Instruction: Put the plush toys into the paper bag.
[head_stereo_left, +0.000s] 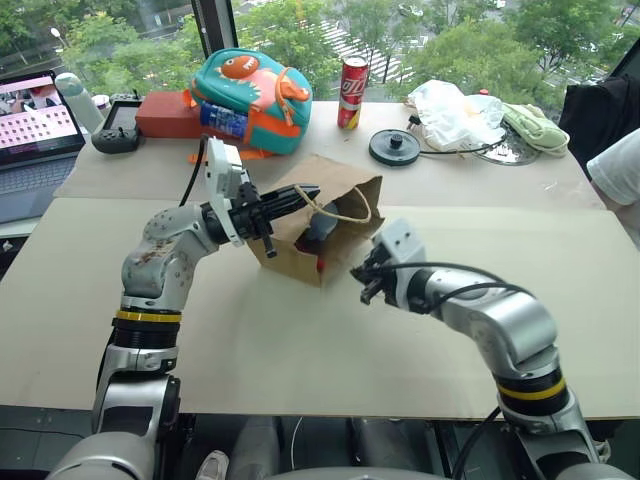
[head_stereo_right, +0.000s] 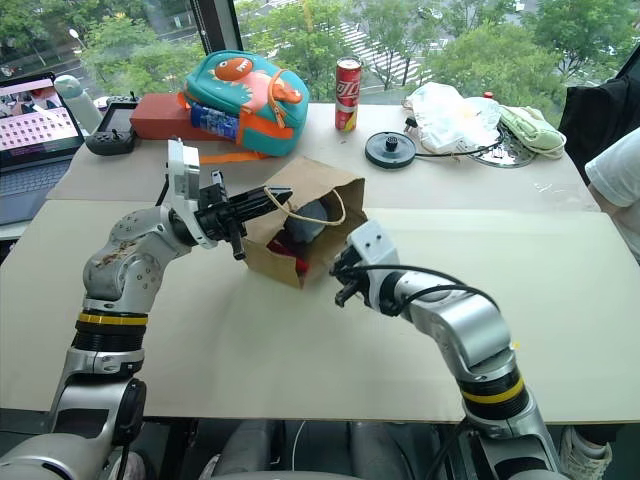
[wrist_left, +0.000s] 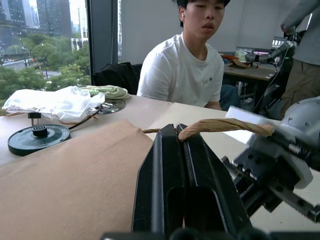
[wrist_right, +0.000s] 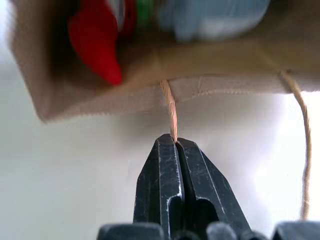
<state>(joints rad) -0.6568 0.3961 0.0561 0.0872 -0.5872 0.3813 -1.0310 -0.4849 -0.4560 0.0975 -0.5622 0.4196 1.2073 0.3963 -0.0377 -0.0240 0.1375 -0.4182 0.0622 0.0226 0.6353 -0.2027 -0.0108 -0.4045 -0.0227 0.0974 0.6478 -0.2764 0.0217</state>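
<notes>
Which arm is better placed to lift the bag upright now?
Neither alone: left fingers and right fingers are each shut on a twine handle of the paper bag, so both should lift together.

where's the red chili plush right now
The red chili plush lies inside the paper bag at mid-table, beside the grey-blue ball, between the left claw and right claw.

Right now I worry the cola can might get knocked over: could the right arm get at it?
Probably not: the right gripper is shut on the paper bag's twine handle, and the can stands beyond the bag.
</notes>
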